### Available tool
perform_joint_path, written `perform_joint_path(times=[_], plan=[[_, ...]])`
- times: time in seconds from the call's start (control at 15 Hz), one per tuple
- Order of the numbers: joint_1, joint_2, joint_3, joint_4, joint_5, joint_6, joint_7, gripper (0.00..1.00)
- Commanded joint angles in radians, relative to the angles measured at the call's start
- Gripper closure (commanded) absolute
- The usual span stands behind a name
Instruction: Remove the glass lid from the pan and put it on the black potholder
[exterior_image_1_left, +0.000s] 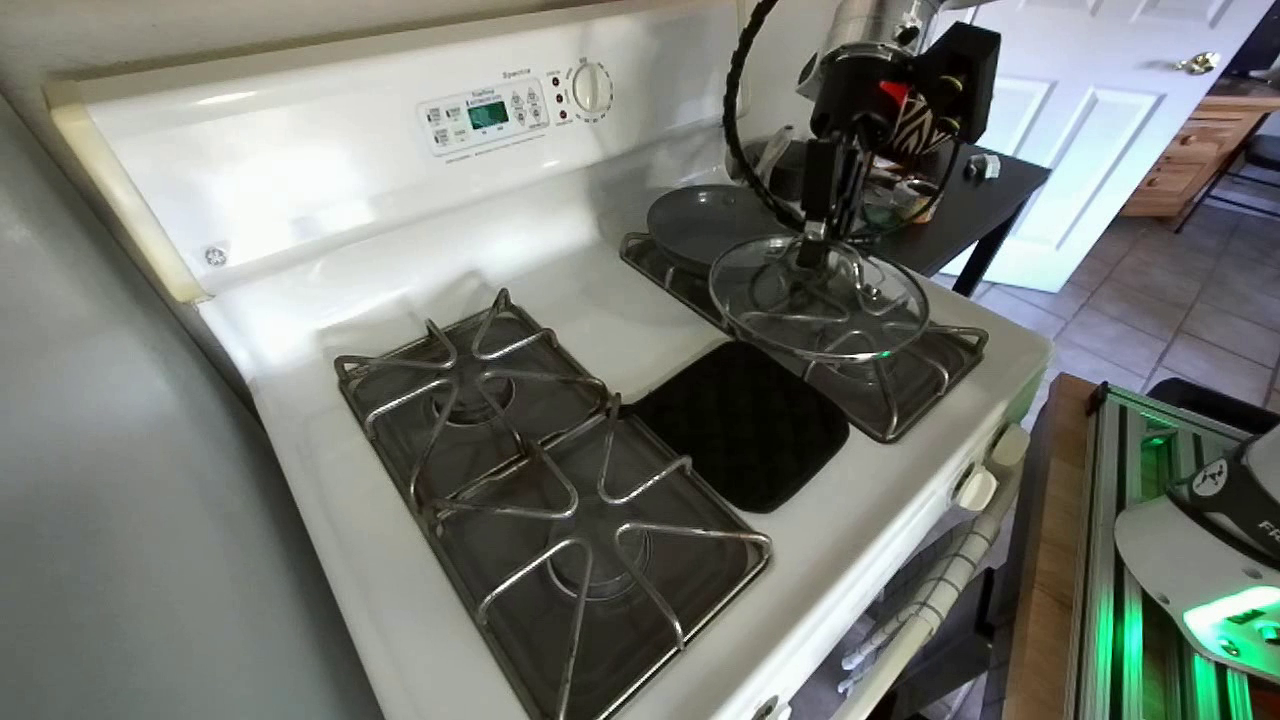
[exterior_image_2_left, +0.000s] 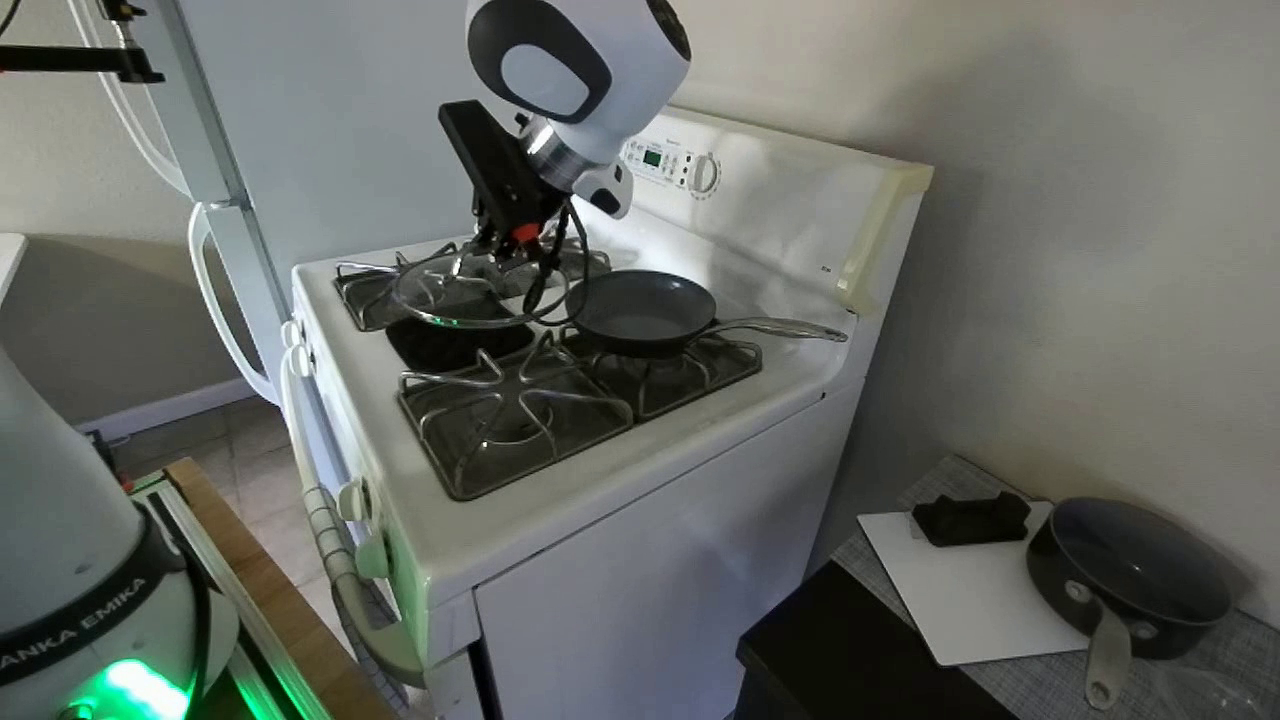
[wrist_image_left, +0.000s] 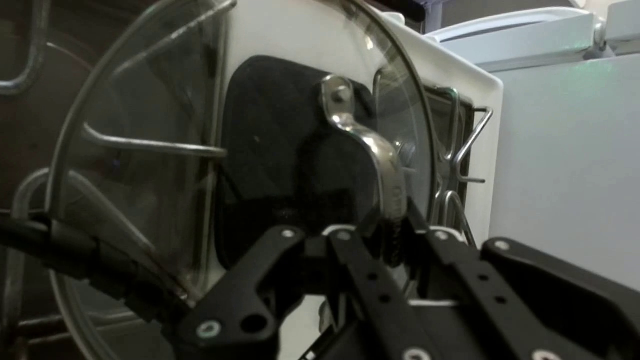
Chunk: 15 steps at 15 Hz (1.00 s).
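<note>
My gripper (exterior_image_1_left: 815, 248) is shut on the arched metal handle (wrist_image_left: 372, 145) of the glass lid (exterior_image_1_left: 830, 318); the jaws (wrist_image_left: 390, 222) pinch it in the wrist view. The lid hangs roughly level in the air above the stove, also in an exterior view (exterior_image_2_left: 475, 300). The black potholder (exterior_image_1_left: 745, 430) lies flat between the left and right burner grates. In the wrist view the potholder (wrist_image_left: 280, 130) shows through the glass, beneath the lid. The dark grey pan (exterior_image_1_left: 712, 220) stands uncovered on a back burner; its handle shows in an exterior view (exterior_image_2_left: 645, 305).
Metal burner grates (exterior_image_1_left: 590, 500) rise beside the potholder, and another grate (exterior_image_2_left: 515, 415) lies on its opposite side. The stove's back panel (exterior_image_1_left: 330, 170) stands behind. A dark pot (exterior_image_2_left: 1130, 570) and a white board (exterior_image_2_left: 975, 590) are on a side table. A fridge (wrist_image_left: 565, 150) borders the stove.
</note>
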Motion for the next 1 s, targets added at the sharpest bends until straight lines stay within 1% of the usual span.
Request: perform_joint_path(times=[0.0,0.27,0.53,0.93], plan=[[0.039,-0.074,0.023,-0.087,-0.01,0.04,-0.008,1.0],[0.082,-0.08,0.056,-0.121,0.001,0.098,-0.012,1.0],[0.118,-0.052,0.081,-0.122,0.006,0.159,-0.028,1.0],[0.155,-0.023,0.104,-0.101,0.021,0.185,-0.062,1.0]])
